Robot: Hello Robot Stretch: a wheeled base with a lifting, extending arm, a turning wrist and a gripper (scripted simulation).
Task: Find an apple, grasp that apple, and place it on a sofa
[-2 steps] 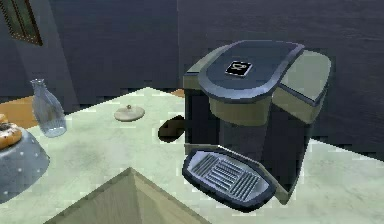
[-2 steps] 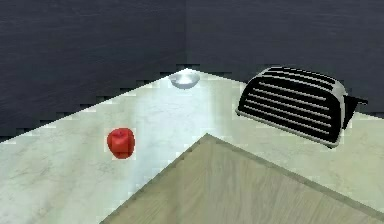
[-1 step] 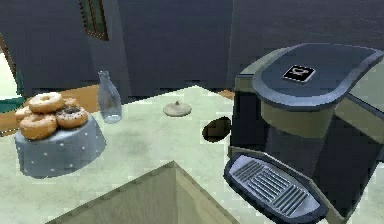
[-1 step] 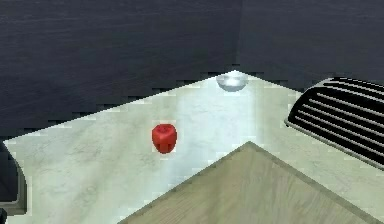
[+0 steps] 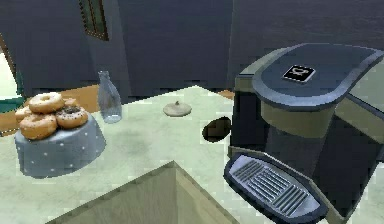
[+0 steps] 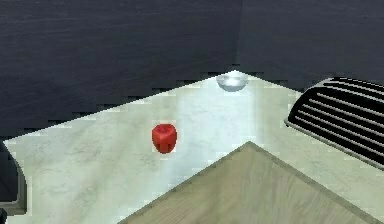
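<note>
A small red apple (image 6: 165, 138) stands on a pale marbled countertop (image 6: 90, 160) in the arm side view, near the middle of the picture and a little in from the counter's inner edge.
The forward view has a dark coffee machine (image 5: 310, 110) at the right, a grey stand of doughnuts (image 5: 55, 125) at the left, a glass bottle (image 5: 109, 98), a small tan lid-like thing (image 5: 178, 108) and a brown lump (image 5: 216, 128). In the arm side view: a glass bowl (image 6: 233, 82), a dark ribbed rack (image 6: 340, 115).
</note>
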